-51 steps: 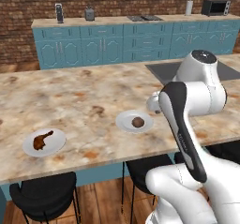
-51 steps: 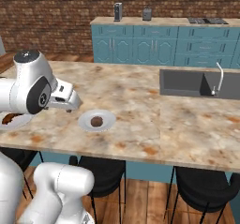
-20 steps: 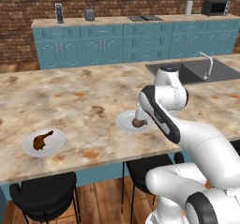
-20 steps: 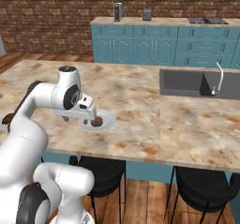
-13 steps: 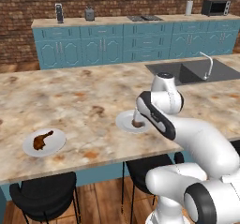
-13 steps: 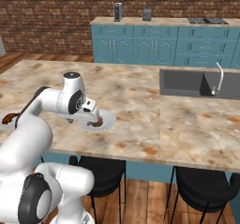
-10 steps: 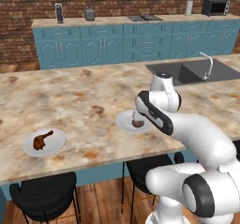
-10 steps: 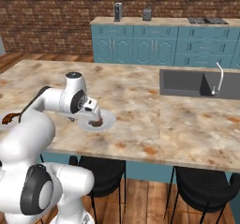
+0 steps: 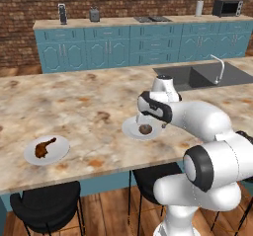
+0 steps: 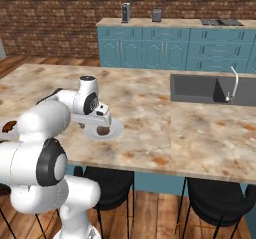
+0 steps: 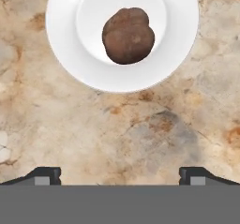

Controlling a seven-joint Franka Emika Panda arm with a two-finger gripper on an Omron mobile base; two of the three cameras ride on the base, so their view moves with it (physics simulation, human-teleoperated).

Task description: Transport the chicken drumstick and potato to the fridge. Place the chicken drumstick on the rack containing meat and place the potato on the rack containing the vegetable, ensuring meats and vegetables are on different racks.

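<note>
Gripper [image 11: 120, 174] fingers spread wide, nothing between them; in the hand view the two dark fingertips [image 11: 44, 174] sit at the bottom, far apart, over bare marble counter [image 11: 140, 134]. Gripper points down at the counter, just beside the white plate [image 11: 65, 54]. Potato [image 11: 128, 35], brown and lumpy, lies in the middle of that plate, untouched, apart from the fingertips.

Left base view: gripper [image 9: 150, 121] hangs low over the plate [image 9: 129, 130], potato [image 9: 145, 129] visible just under the hand. Second white plate [image 9: 29, 156] further left on the counter near its front edge, with the chicken drumstick [image 9: 45, 147] lying on it, reddish-brown, well apart from the arm. Hand view gives none of that second plate.

Right base view: gripper [image 10: 102, 120] over the plate [image 10: 116, 129], potato [image 10: 103, 130] partly tucked under the hand. Chicken drumstick [image 10: 9, 126] shows as a dark bit at the left, mostly visible beside the white arm.

Base views also give the sink [image 9: 197, 76] with faucet [image 9: 219, 68] at the right of the counter, teal cabinets [image 9: 108, 50] and brick wall [image 10: 50, 18] at the far side, black stools [image 9: 47, 213] under the near counter edge.
</note>
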